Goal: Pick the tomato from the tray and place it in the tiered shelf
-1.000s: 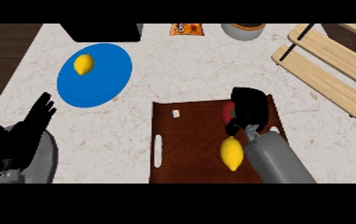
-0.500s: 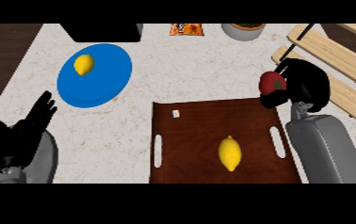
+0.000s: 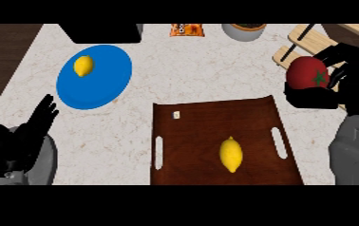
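Note:
A red tomato with a green stem sits in my right hand, whose black fingers curl round it from the right and below. The hand holds it above the counter, just right of the brown tray and at the near edge of the wooden tiered shelf in the upper right. A yellow lemon lies on the tray. My left hand rests open at the lower left, fingers up.
A blue plate at the upper left carries a second lemon. Along the back edge stand a black box, an orange packet and a grey bowl.
My right hand has lifted the tomato off the tray and carried it up and to the right, to the shelf's edge. The left hand has not moved.

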Motion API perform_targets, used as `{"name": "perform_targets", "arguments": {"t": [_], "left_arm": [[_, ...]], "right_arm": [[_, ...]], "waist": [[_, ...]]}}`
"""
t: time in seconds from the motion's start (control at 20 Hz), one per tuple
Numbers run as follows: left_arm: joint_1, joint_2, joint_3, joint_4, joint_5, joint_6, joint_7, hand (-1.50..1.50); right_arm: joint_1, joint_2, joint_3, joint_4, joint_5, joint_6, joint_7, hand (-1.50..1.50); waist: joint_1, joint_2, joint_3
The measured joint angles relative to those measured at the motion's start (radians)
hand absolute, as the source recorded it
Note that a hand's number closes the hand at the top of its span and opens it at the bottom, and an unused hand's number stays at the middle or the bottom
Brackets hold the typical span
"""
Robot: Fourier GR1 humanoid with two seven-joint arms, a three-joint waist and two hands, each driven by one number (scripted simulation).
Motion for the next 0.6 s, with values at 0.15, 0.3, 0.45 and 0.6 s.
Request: {"name": "perform_targets", "arguments": {"t": [0.15, 0.3, 0.45, 0.6], "left_arm": [[-0.002, 0.000, 0.002, 0.005, -0.005, -0.003, -0.007, 0.00], [-0.004, -0.003, 0.002, -0.005, -0.009, -0.008, -0.001, 0.00], [-0.005, 0.002, 0.011, -0.009, -0.004, -0.019, 0.006, 0.00], [-0.018, 0.011, 0.021, -0.004, 0.004, -0.032, 0.018, 0.00]], "right_arm": [[-0.014, -0.011, -0.041, -0.134, -0.029, 0.043, 0.042, 1.50], [-0.058, -0.032, -0.078, -0.211, -0.050, 0.079, 0.065, 1.50], [-0.118, -0.061, -0.118, -0.252, -0.069, 0.111, 0.081, 1.50], [-0.191, -0.101, -0.150, -0.236, -0.061, 0.134, 0.087, 1.50]], "waist": [[0.002, 0.001, 0.000], [0.008, 0.002, 0.000], [0.011, 0.003, 0.000], [0.014, 0.003, -0.001]]}}
